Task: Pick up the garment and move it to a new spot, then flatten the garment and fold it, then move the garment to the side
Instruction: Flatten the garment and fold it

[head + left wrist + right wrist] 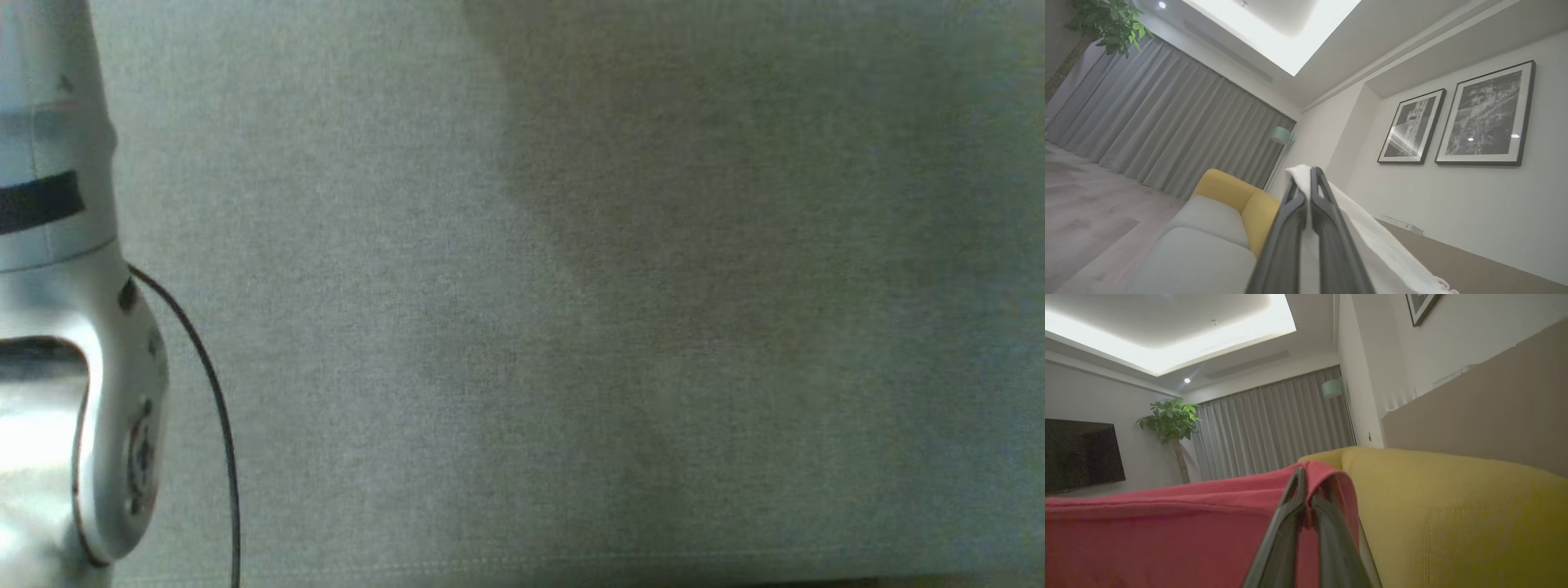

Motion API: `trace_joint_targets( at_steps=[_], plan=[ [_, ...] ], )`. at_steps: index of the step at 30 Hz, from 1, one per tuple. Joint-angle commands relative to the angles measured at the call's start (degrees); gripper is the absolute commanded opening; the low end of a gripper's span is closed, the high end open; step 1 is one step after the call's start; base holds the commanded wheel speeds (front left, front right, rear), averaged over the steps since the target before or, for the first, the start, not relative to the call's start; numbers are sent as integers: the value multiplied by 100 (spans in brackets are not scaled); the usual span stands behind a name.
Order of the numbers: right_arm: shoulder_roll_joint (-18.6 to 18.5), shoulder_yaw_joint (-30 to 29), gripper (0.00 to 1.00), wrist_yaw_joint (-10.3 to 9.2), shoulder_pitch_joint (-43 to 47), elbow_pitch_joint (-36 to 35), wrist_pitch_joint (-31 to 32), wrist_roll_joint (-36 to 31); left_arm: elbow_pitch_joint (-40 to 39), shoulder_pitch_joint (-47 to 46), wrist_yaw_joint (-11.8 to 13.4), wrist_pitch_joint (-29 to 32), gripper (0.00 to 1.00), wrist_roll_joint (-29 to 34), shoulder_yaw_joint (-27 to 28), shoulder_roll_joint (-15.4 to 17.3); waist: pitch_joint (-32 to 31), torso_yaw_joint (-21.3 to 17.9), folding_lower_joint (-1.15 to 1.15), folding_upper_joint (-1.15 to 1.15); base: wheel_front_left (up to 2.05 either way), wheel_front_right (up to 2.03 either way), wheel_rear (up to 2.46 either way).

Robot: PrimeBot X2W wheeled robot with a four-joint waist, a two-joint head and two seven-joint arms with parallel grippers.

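Note:
The garment (1167,526) is red and white (1372,241). In the right wrist view my right gripper (1306,486) is shut on a red edge of it, and the cloth stretches away to the left. In the left wrist view my left gripper (1306,183) is shut on a white edge that drapes down to the right, with a hint of pink at its lower end. Both grippers point up and away from the sofa. In the head view a pale forearm (73,343) with a black cable stands at the left over the grey sofa seat (571,327).
A yellow sofa back (1453,506) and armrest (1237,204) border the grey seat cushions (1200,253). Beyond are grey curtains (1159,130), a potted plant (1169,420), a dark TV screen (1081,453) and two framed pictures (1486,114) on the wall.

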Motion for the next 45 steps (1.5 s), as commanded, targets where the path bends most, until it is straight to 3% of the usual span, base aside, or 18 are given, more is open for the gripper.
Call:
trace_joint_targets(
  at_steps=[1, 11, 17, 21, 25, 34, 45],
  plan=[
    [29, 249, 0, -5, -161, 243, -303, 108, 114, -151, -147, -129, 0, -62, 201, 212, 238, 111, -2, 0, 0, 0, 0],
    [-197, 1069, 0, -5, 477, 1512, -847, 765, 1087, 867, -678, -300, 0, 7, 91, 149, 264, 284, -2, 0, 0, 0, 0],
    [-186, 1278, 0, -5, 1272, 2407, -288, 1404, 1402, 2095, -841, -320, 0, -2, 132, 178, -109, 317, -2, 0, 0, 0, 0],
    [-287, 1677, 0, -5, 2149, 2382, 30, 1888, 1289, 3293, -900, -322, 0, 38, 158, 105, -550, 358, -2, 0, 0, 0, 0],
    [-458, 1971, 0, -5, 2624, 2192, 169, 2104, 1203, 3810, -908, -322, 0, -71, -39, 112, -768, 392, -2, 0, 0, 0, 0],
    [-1053, 2780, 0, -5, 3500, 2119, 248, 2104, 671, 5076, -911, 219, 0, -853, -1381, 921, -1417, 419, -2, 0, 0, 0, 0],
    [-1717, 3650, 0, -5, 4140, 1713, 1041, 2557, -185, 5973, -911, 1222, 0, -1950, -2018, 1812, -1866, 433, -2, 0, 0, 0, 0]
  ],
)
